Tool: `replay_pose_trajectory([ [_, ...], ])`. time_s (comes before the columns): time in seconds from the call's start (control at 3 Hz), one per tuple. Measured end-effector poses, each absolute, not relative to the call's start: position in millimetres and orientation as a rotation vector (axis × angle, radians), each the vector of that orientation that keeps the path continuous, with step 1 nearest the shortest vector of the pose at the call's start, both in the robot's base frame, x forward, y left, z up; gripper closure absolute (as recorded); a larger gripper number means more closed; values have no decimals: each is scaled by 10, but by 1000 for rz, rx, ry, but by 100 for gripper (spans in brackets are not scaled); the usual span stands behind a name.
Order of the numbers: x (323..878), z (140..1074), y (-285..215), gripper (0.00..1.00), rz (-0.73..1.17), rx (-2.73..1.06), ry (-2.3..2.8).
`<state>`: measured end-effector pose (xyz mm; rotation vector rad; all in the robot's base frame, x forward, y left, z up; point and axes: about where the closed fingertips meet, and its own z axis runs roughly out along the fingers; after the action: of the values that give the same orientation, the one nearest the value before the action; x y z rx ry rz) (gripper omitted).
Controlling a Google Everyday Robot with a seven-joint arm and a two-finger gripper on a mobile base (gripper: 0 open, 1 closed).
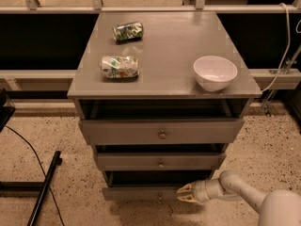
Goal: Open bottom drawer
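We are looking at the bottom drawer point(134, 192), already pulled open a little. This is the lowest and slimmest of the three grey fronts on the cabinet point(164, 86), sitting close to the speckled floor point(61, 126) under the middle drawer point(131, 162) and the top drawer point(122, 132). Its small round knob point(160, 197) is showing only faintly at the centre of the front. A dark gap is showing above the front, as the drawer is out a little.

The gripper point(181, 195) is reaching in from the lower right on the end of the pale arm point(235, 189), low to the floor. It is pointing left along the drawer front, just beside the knob on its right. The fingers point(185, 188) are standing apart by a modest gap, one above the other, and are holding nothing. Whether their tips are touching the drawer front we cannot tell.

We are judging that the next move calls for opening the fingers.

On the cabinet top, a white bowl point(215, 72) and two crushed cans point(120, 66) are lying well clear of the work.
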<state>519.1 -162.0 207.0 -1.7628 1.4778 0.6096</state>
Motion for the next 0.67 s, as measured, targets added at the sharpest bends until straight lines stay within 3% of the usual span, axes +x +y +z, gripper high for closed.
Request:
replay_pose_trajectory([
  [0.33,5115,2216,-1488,81,648,-1762,1377],
  [0.67,5096,2206,-1459,64,657,-1764,1372],
])
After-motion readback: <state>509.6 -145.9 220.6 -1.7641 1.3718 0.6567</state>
